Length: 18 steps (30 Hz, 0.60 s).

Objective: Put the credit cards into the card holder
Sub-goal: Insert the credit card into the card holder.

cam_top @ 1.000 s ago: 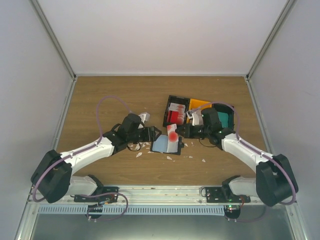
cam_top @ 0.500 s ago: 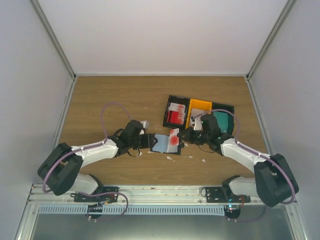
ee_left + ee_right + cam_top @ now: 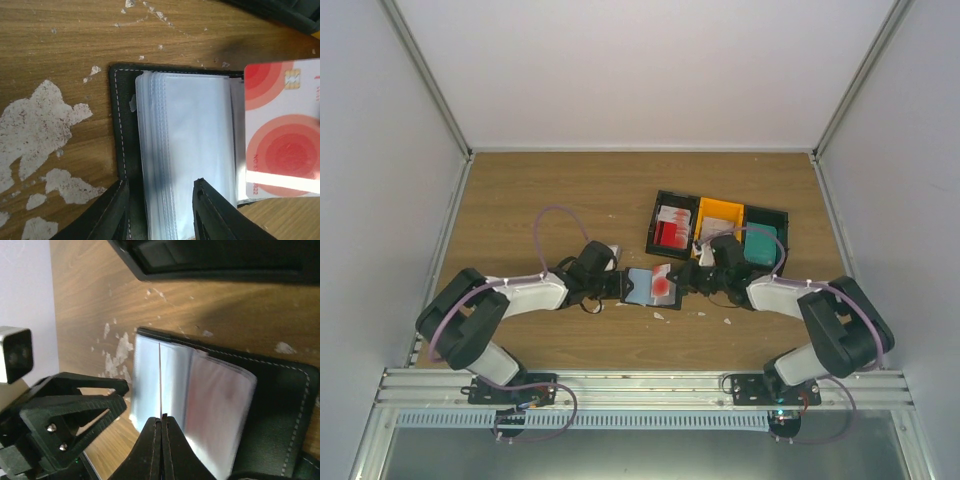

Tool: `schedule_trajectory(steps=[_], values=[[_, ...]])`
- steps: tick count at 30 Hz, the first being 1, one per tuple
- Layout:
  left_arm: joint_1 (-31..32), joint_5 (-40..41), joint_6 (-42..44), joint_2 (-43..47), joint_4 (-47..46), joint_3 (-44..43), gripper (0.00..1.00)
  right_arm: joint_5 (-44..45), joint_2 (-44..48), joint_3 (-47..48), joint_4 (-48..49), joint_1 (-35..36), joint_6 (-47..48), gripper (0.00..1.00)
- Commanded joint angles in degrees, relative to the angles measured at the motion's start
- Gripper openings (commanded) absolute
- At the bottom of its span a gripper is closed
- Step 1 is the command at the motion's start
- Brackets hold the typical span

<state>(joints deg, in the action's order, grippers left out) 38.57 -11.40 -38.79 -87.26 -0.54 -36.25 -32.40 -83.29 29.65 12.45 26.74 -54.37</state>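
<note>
Wood-grain table (image 3: pixel 540 200), white crumbs (image 3: pixel 728 321) strewn near the middle. Toward the far right, touching in a row: left black bin (image 3: pixel 654 225), yellow bin (image 3: pixel 721 209), right black bin (image 3: pixel 772 213).

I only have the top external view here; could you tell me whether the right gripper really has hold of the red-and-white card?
Observer: Yes. The right wrist view shows the right gripper shut on the red-and-white card, seen edge-on over the clear sleeves.
Operator: Thank you. Is it inside a sleeve?
Observer: I cannot tell. The left wrist view shows its face and chip uncovered, overlapping the sleeves' right side.
Operator: And the left gripper?
Observer: The left gripper stands with its fingers apart at the card holder, one over the black cover and one over the sleeves. I cannot see whether they pinch anything.
</note>
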Motion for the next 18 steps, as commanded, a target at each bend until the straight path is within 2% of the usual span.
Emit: schedule_trajectory(steps=[1,9,18], values=[[-0.16,1.53,2.12,-2.21,-1.65,-1.39,0.36,-1.59,-2.96,-3.23,8.11,0.59,-2.82,0.01],[-0.25,0.91,1.4,-5.34,-1.84,-0.38,0.31,-2.68,-6.01,-5.12,12.16,1.1,-4.01,0.01],[-0.21,0.76,0.61,-4.51,-1.69,1.47,0.22,-1.8,-7.6,-4.73,12.98,1.56,-4.29,0.01]])
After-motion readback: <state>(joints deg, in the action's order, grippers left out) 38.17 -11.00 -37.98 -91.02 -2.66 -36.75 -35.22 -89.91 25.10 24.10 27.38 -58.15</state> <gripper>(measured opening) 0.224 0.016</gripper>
